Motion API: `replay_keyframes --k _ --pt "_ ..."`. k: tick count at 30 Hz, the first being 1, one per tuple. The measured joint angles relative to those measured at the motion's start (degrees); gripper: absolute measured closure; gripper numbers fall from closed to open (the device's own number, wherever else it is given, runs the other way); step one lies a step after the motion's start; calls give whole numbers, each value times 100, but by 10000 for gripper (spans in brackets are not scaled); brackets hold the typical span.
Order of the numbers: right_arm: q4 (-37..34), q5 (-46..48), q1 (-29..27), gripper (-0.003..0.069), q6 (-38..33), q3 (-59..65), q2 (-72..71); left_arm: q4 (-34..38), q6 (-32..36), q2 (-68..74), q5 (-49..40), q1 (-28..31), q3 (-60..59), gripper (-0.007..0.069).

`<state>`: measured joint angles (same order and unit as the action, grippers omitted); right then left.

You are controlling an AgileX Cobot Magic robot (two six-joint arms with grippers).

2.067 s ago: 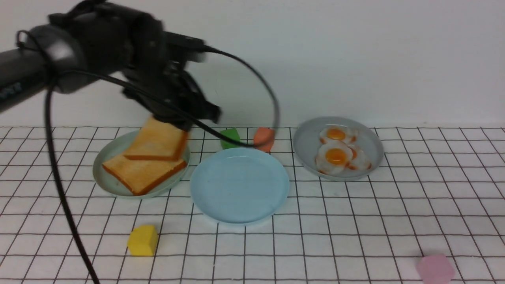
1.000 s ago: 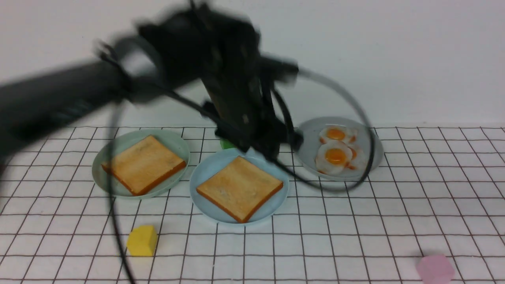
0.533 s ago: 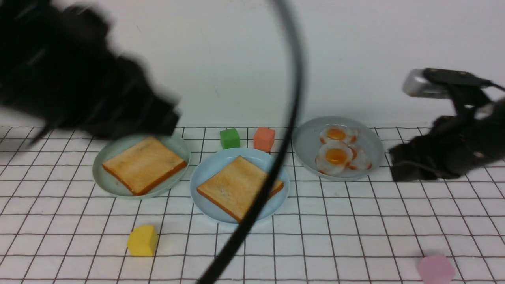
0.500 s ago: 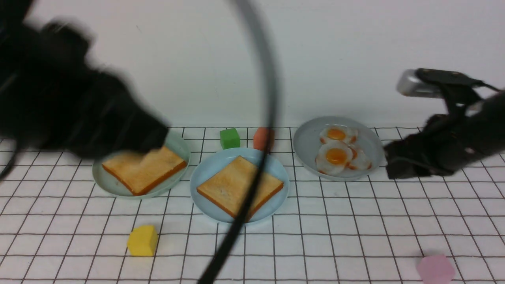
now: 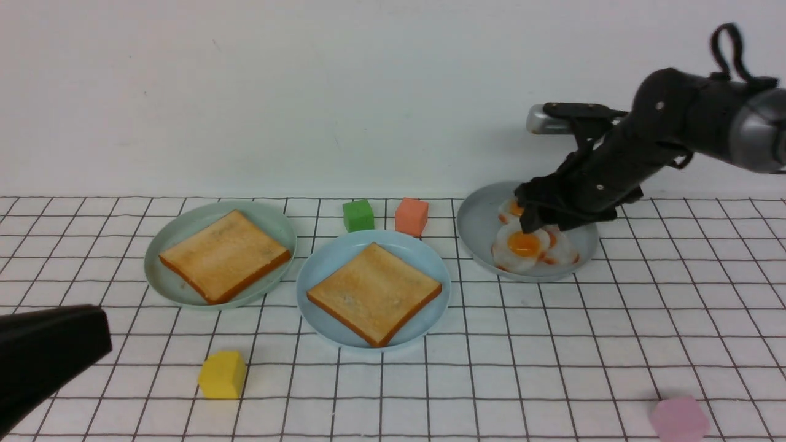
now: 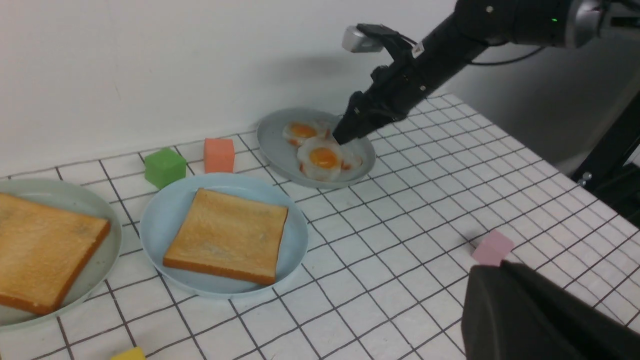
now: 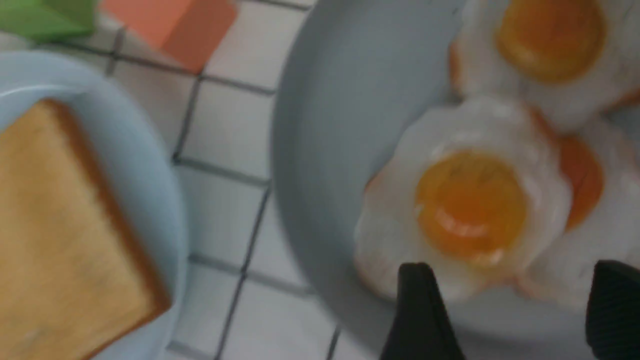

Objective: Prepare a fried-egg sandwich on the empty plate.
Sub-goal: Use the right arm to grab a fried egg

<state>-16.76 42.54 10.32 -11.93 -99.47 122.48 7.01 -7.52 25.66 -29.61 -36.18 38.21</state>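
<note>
A toast slice [image 5: 373, 292] lies flat on the empty plate [image 5: 331, 258], the light blue one in the middle. Another toast slice [image 5: 224, 255] rests on the mint-green plate [image 5: 178, 230] at the left. Fried eggs [image 5: 522, 245] overlap on the grey plate [image 5: 482, 221] at the right. My right gripper [image 5: 532, 220] hangs open just above them. In the right wrist view its fingertips [image 7: 417, 285] straddle the edge of the front egg [image 7: 470, 205], holding nothing. My left gripper [image 5: 92, 331] is shut and empty, high at the front left, away from the plates.
A green block [image 5: 358, 215] and a salmon block [image 5: 411, 216] stand behind the blue plate. A yellow block [image 5: 222, 374] sits at the front left and a pink block [image 5: 677, 418] at the front right. A white wall rises right behind the plates.
The left arm left a toast slice on the blue plate, then swung back to the front left and shut. The right arm came in over the eggs and opened.
</note>
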Motion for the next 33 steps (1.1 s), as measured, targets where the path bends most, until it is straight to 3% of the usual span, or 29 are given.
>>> replay_keyframes --k 9,24,29,33 --pt "263 -243 0 200 0 -806 793 234 -40 305 178 0 -1 638" --pt "243 -503 0 210 -2 -862 1079 265 -40 305 179 0 -1 638" --pt "243 -509 0 286 -13 -873 1080 278 -40 305 179 0 -1 638" --pt "218 -498 0 433 -13 -879 1075 278 -40 305 179 0 -1 638"
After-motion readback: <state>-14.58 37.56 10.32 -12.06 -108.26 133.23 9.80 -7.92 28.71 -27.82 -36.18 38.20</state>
